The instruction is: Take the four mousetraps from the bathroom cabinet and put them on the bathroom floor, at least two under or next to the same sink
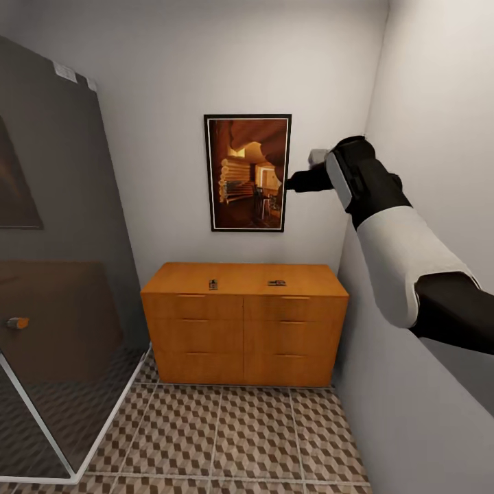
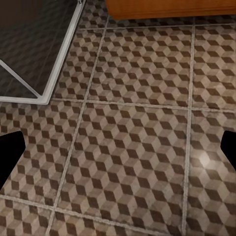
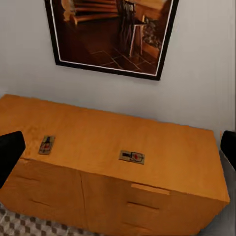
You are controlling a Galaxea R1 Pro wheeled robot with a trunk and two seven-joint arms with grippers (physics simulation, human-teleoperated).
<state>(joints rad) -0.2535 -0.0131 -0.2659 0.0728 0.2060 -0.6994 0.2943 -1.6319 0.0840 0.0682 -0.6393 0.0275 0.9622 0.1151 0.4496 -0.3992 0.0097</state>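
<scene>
The orange-brown cabinet stands against the far wall, all its drawers closed. Two small tan mousetraps lie on its top: one towards the left, the other right of the middle. My right gripper is raised high above the cabinet's right part, in front of the wall, open and empty. My left gripper hangs open and empty over the cube-patterned bathroom floor. The sink is out of view.
A framed picture hangs on the wall above the cabinet. A glass shower enclosure with a white base rail takes up the left side. A grey wall runs close along the right. Open tiled floor lies in front of the cabinet.
</scene>
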